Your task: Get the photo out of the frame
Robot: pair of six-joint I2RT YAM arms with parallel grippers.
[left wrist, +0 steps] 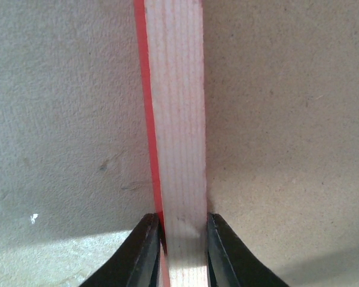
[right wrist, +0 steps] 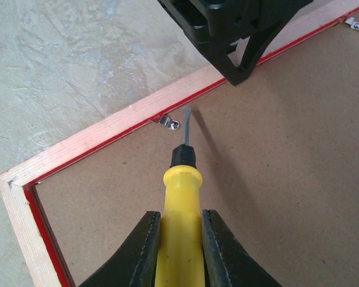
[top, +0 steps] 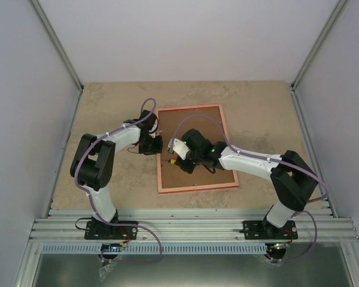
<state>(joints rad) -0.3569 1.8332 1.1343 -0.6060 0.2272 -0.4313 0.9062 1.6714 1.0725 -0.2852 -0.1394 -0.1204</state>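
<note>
Beige tabletop (top: pixel 107 101), frame (left wrist: pixel 176 119) face-down, L fingers (left wrist: pixel 145 254) pinching its rail, R fingers (right wrist: pixel 145 251) clamped on yellow screwdriver (right wrist: pixel 180 203)

the frame (left wrist: pixel 176 119) is bare pale wood with fine grain and a glossy red edge; the backing board (right wrist: pixel 257 179) matt brown fibreboard; the screwdriver (right wrist: pixel 179 197) smooth yellow plastic, grey metal tip.

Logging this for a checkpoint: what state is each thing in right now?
frame: lying face down, left rail clamped.
backing board: seated in the frame.
clip: lapping the board's edge.
screwdriver: gripped, tip beside the clip.
left jaws: closed on the frame.
right jaws: closed on the screwdriver.
photo: hidden.
</note>
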